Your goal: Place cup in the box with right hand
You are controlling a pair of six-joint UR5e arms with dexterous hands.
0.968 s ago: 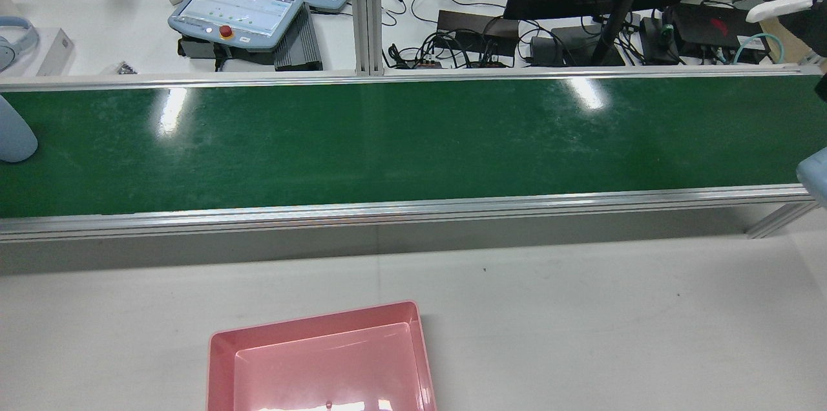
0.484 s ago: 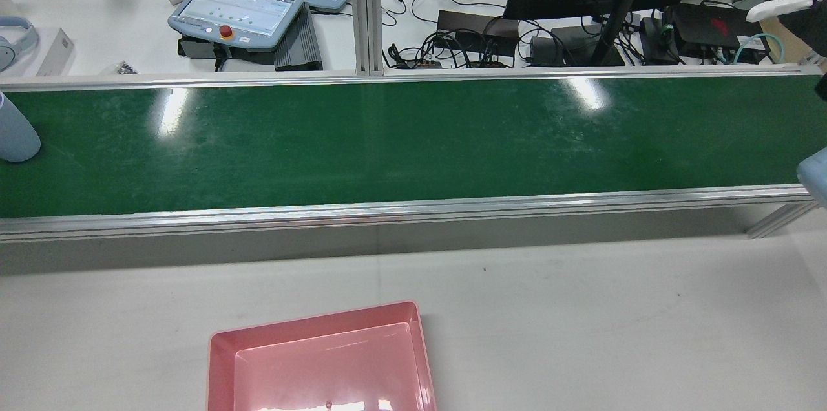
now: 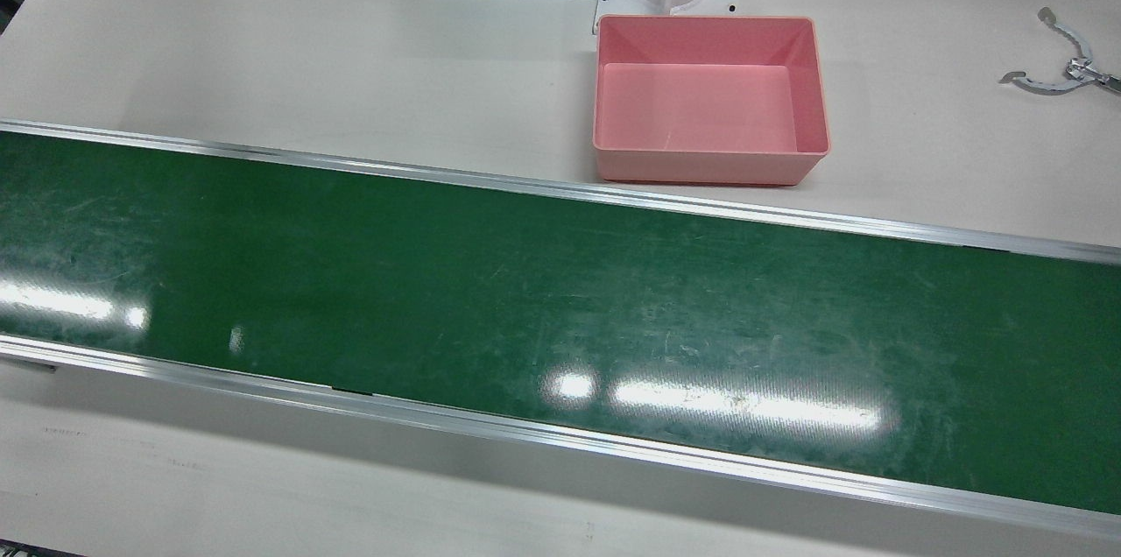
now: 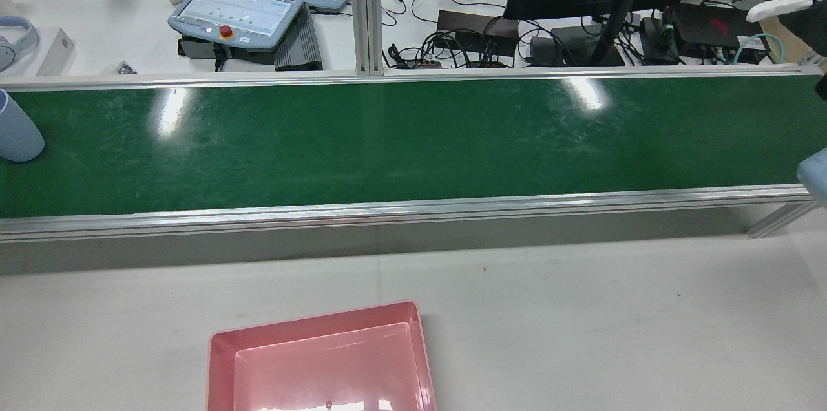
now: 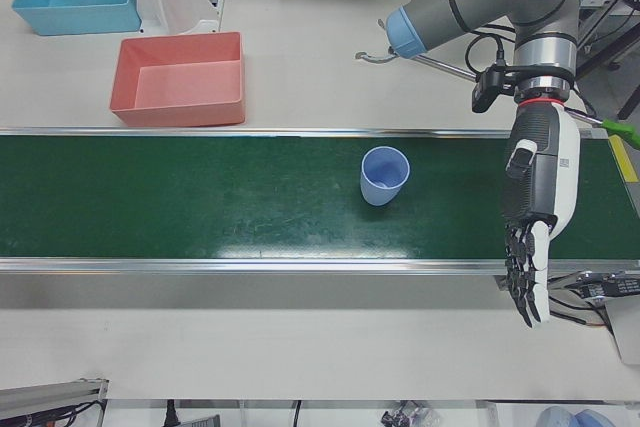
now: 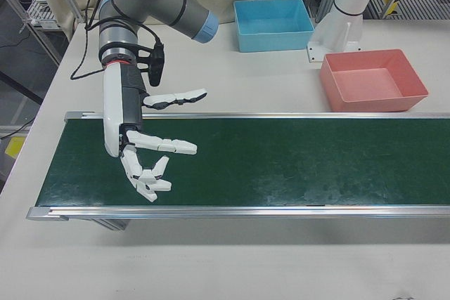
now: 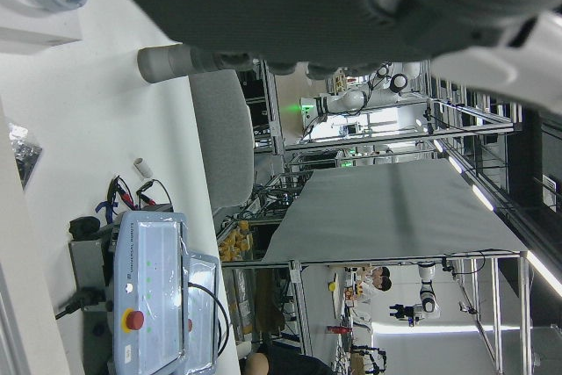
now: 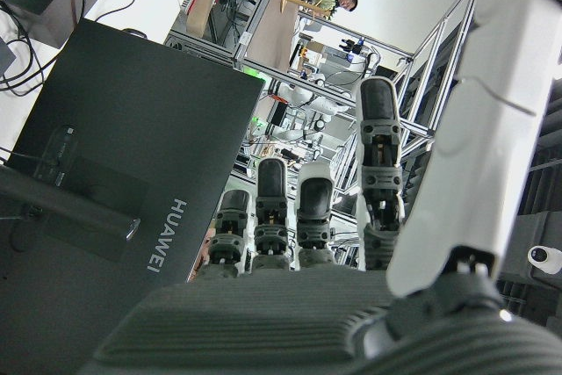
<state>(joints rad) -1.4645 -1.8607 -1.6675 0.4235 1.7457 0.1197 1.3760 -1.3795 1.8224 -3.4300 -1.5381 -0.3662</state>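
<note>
The one readable word was "HUAWEI" on the back of the black monitor [image 8: 132,173]. The blue cup [image 4: 16,130] stood upright on the green belt [image 4: 413,139], slightly farther in from the left edge than a second before. The pink box [image 4: 320,359] waited on the counter [image 4: 581,320]. The left hand [image 5: 535,237] hung extended, empty; the right hand [image 6: 151,152] hovered, fingers spread, empty.

Front and rear views face oppositely, sharing the pink box [image 3: 709,97].

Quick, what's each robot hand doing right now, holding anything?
Left robot hand: open, fingers straight, holding nothing.
Right robot hand: open, fingers spread, holding nothing.
</note>
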